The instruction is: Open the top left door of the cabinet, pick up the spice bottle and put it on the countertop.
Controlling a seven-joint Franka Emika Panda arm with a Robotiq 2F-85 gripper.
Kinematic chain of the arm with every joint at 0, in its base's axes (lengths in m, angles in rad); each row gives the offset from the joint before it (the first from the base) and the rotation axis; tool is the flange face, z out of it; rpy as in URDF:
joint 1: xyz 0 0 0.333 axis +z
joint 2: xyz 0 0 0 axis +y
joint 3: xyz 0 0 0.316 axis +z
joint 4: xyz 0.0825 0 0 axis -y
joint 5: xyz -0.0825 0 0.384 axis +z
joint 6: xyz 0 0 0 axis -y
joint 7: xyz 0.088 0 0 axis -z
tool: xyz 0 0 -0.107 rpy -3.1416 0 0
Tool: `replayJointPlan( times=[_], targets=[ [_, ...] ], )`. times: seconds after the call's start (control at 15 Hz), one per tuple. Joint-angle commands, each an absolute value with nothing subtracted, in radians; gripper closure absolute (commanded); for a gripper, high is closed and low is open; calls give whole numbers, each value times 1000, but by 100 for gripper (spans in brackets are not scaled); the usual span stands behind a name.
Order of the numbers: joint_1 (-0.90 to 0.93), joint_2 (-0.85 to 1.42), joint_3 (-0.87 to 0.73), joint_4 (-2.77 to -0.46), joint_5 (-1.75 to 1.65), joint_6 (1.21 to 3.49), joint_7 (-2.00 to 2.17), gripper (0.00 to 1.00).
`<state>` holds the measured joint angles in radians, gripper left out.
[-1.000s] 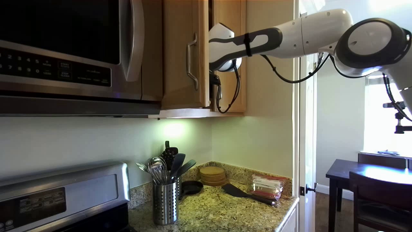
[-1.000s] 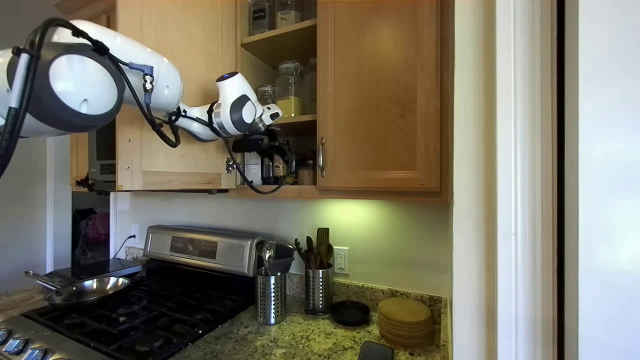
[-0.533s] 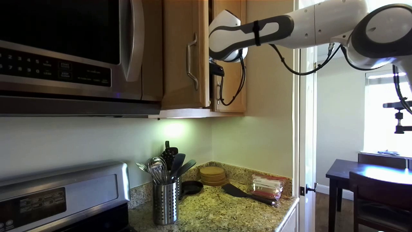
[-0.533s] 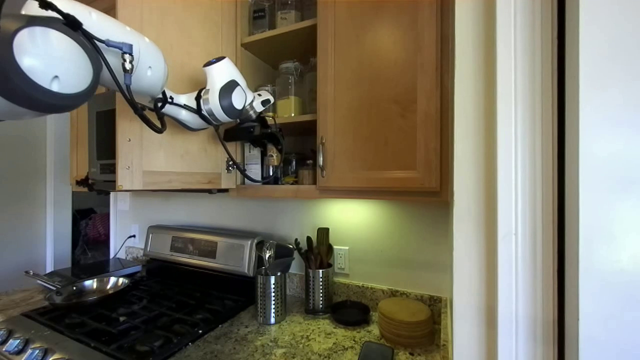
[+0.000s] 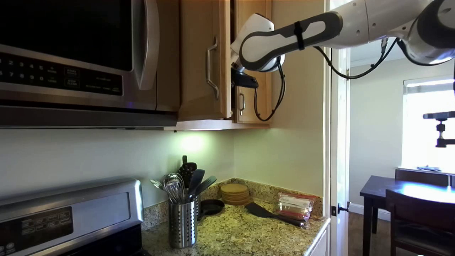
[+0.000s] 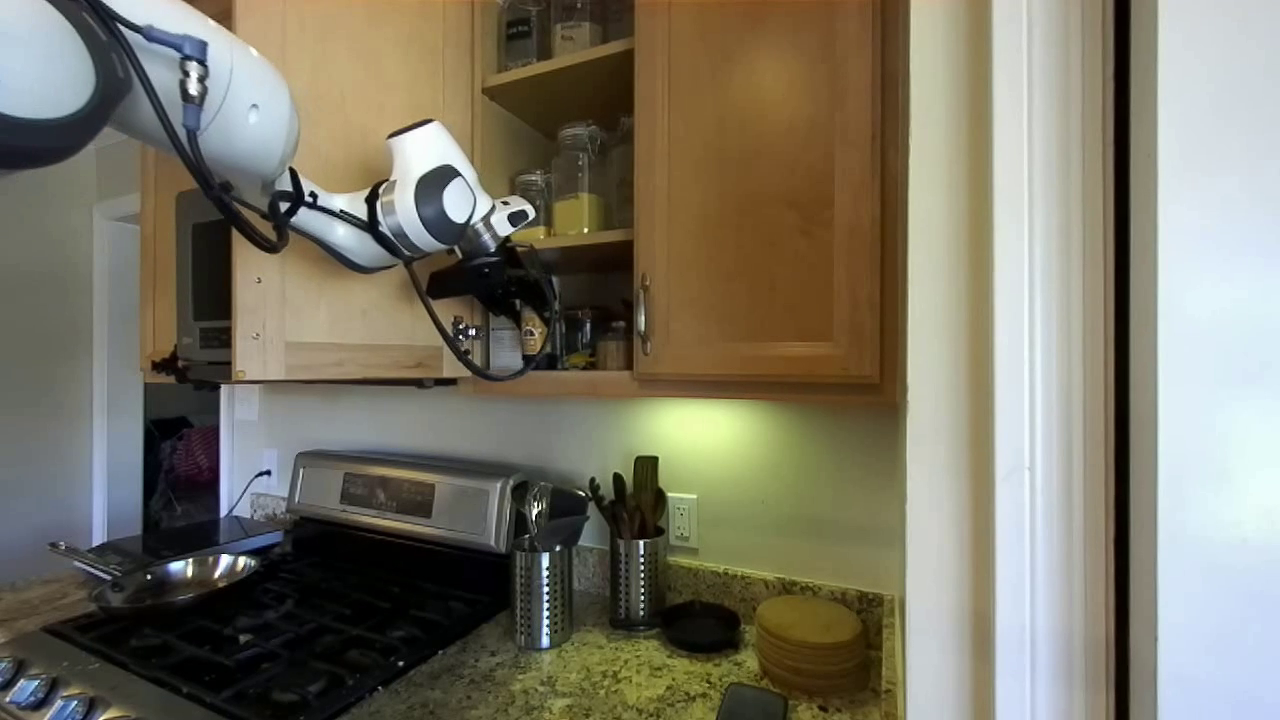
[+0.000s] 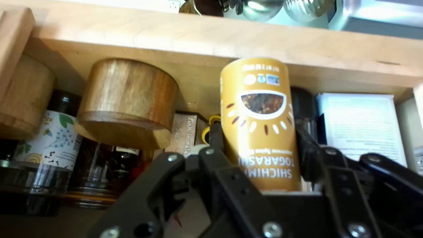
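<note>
The shichimi togarashi spice bottle (image 7: 259, 109), a smooth mustard cylinder, is clamped in the black gripper (image 7: 261, 142), low at the open maple cabinet (image 6: 600, 383), a round, grained wooden container (image 7: 130, 96) to its right, a flat-sided white box (image 7: 362, 122) left.

The cabinet (image 6: 690, 200) is smooth wood; countertop (image 5: 238, 233), stone; utensil holder (image 5: 182, 225), shiny metal.

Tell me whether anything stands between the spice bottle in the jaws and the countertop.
Possibly: the front lip of the cabinet runs below the Shichimi Togarashi spice bottle; I can't tell whether the bottle is past it. Lower down, two steel utensil holders on the countertop could block a straight descent.
</note>
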<state>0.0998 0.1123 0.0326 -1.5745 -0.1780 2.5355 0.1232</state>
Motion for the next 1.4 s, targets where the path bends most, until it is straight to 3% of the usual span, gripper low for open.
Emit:
replayJointPlan(
  times=[0.0, 1.33],
  targets=[
    [94, -15, 31, -1743, -211, 2538, 161, 73],
    [19, -173, 73, -2226, -244, 2761, 396, 73]
  ],
)
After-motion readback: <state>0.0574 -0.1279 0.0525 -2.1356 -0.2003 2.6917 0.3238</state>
